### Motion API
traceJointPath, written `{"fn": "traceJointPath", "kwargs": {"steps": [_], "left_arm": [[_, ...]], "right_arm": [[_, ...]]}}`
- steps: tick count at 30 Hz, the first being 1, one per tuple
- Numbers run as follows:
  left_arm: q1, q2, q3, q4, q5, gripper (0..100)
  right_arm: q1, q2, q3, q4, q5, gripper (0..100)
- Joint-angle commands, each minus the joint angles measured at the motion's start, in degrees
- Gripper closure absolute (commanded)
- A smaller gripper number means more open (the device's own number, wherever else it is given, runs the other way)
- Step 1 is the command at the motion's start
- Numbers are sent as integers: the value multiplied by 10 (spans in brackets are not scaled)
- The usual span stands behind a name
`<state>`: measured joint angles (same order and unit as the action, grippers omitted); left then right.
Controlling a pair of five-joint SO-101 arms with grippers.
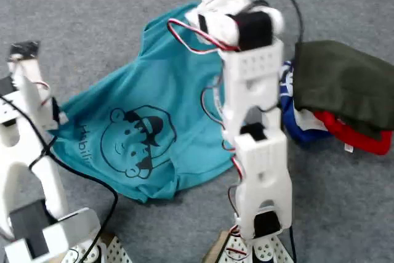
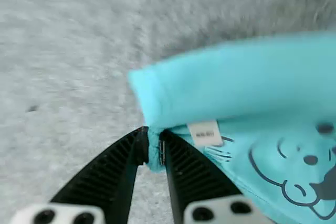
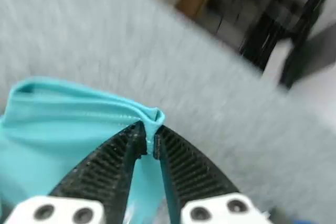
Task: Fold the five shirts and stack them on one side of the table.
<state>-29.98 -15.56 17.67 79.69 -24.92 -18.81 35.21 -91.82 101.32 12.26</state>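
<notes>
Two grips confirmed: left gripper (image 2: 152,145) and right gripper (image 3: 149,139) each pinch an edge of the teal printed cotton T-shirt (image 1: 165,84), lying centrally on the grey felt table (image 1: 80,35). Advise moving together, fabric taut.

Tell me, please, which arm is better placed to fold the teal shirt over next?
Probably left: the left gripper pinches the teal shirt at its edge, its arm beside the cloth. The right gripper grips it too, but that arm stretches over the shirt.

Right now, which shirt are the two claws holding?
The teal shirt: left gripper and right gripper each pinch its edge. The pile of green, red and blue shirts lies aside.
</notes>
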Motion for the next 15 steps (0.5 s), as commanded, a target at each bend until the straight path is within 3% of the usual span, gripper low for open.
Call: {"fn": "traceJointPath", "kwargs": {"steps": [1,8,15], "left_arm": [[-40,-90,-83,42,8,981],[-63,-286,-200,105,8,981],[-110,-426,-287,95,8,981]], "right_arm": [[-6,-153,-30,11,40,997],[-3,-341,-29,11,86,997],[39,-412,-30,7,84,997]]}}
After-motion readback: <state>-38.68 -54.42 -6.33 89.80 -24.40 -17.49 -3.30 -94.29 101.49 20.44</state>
